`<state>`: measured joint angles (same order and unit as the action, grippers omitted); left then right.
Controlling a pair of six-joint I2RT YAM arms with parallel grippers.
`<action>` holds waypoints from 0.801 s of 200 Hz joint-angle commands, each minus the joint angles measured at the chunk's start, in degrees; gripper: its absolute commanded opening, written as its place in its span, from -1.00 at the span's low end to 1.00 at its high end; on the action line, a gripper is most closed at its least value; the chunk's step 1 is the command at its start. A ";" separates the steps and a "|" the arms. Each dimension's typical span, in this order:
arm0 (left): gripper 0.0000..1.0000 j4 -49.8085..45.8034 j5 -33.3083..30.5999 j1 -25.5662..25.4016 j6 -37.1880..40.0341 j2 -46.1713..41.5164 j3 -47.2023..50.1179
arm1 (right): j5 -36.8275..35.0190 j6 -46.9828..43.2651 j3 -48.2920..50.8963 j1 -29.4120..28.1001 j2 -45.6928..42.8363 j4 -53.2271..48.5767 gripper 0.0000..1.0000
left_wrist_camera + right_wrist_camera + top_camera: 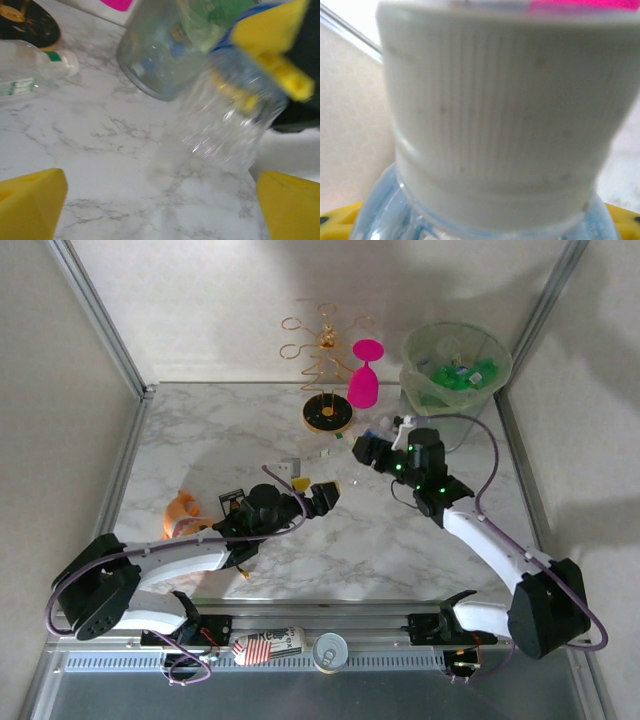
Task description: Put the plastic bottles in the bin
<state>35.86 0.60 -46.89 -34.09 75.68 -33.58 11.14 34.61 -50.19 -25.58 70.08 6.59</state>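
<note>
1. Plastic bottle (pixel 225 125), a clear one, is pinched by the right jaws; its cap (pixel 495 115) points back toward the right wrist.
2. Left jaws are spread wide and apart from the bottle, which hangs above the worktop (pixel 125 150) just beyond them.
3. Bin (pixel 412 390) stands at the far right corner, beyond the right jaws. Right arm (pixel 490 540) is much nearer to it, so I judge the carry belongs to this arm.

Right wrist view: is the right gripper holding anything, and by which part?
A clear plastic bottle, clamped by the right gripper at its shoulder, just below the white cap. The left gripper stands open, holding nothing.
</note>
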 commanded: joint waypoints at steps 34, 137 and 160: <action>0.99 -3.38 -8.06 1.98 -1.96 -3.40 4.09 | -3.90 -10.58 -16.07 10.50 -0.16 -6.49 0.12; 0.99 -2.71 -9.91 5.29 -4.13 -8.81 12.38 | -10.31 -2.33 -39.02 23.30 19.20 -0.66 0.09; 0.99 -3.25 -10.09 5.76 -4.10 -10.15 13.39 | -14.13 1.21 -42.32 23.36 23.68 2.39 0.08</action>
<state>33.15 -7.77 -41.89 -37.67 67.57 -21.56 2.11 30.89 -88.03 -2.39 90.52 3.22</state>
